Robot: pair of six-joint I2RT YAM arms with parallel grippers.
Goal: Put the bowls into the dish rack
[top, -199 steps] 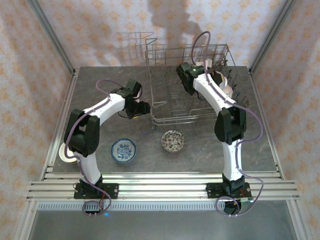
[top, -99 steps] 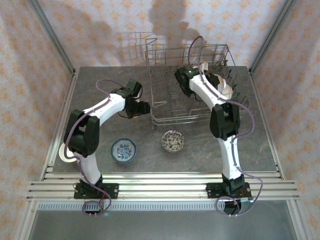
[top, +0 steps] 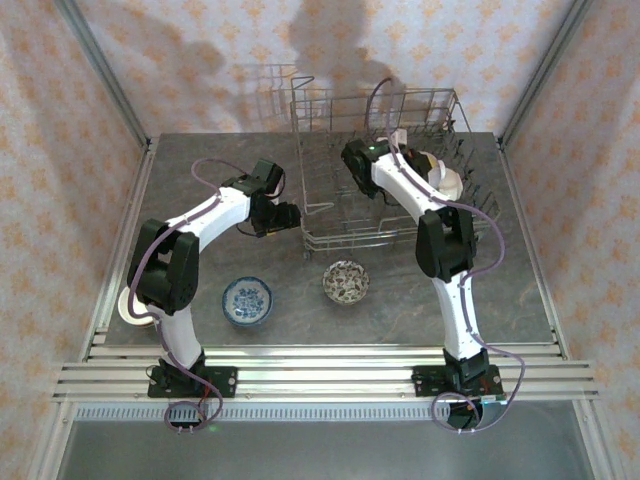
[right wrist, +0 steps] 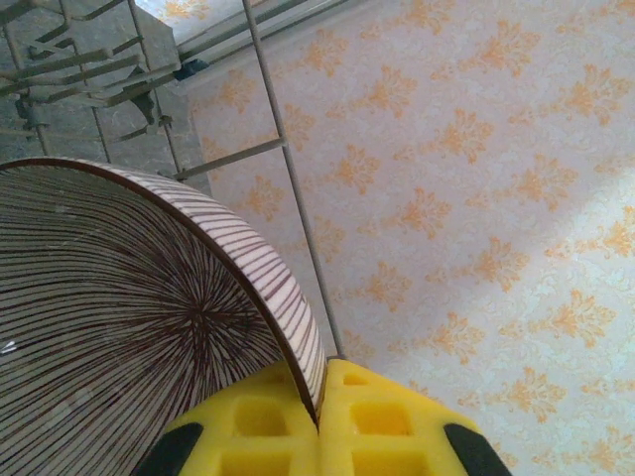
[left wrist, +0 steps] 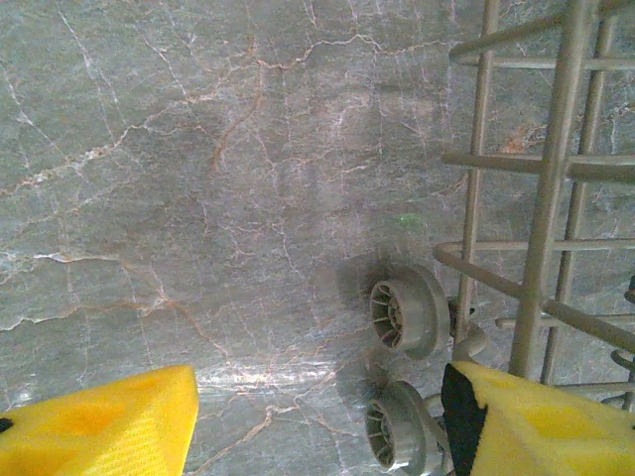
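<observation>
between the right gripper's (right wrist: 319,397) yellow pads (right wrist: 382,426) sits the rim of a brown-striped bowl (right wrist: 129,327), pinched tight with its lined inside facing the wrist camera; grey wires of the dish rack (right wrist: 89,69) and the patterned wall (right wrist: 476,198) lie beyond it. from above, that arm reaches over the far part of the rack, where a pale bowl (top: 447,181) stands on edge near the right side. the left gripper (left wrist: 317,424) has its jaws spread wide with nothing between them, over the grey marble table (left wrist: 198,198), one yellow finger (left wrist: 536,416) just beside the rack's small wheels (left wrist: 407,317) at its left side. nearer the arm bases, a blue-and-white bowl (top: 247,300) and a dark speckled bowl (top: 346,282) rest on the table, apart from each other, in front of the rack. a cream bowl (top: 128,306) lies at the table's left edge, partly hidden by the left arm.
</observation>
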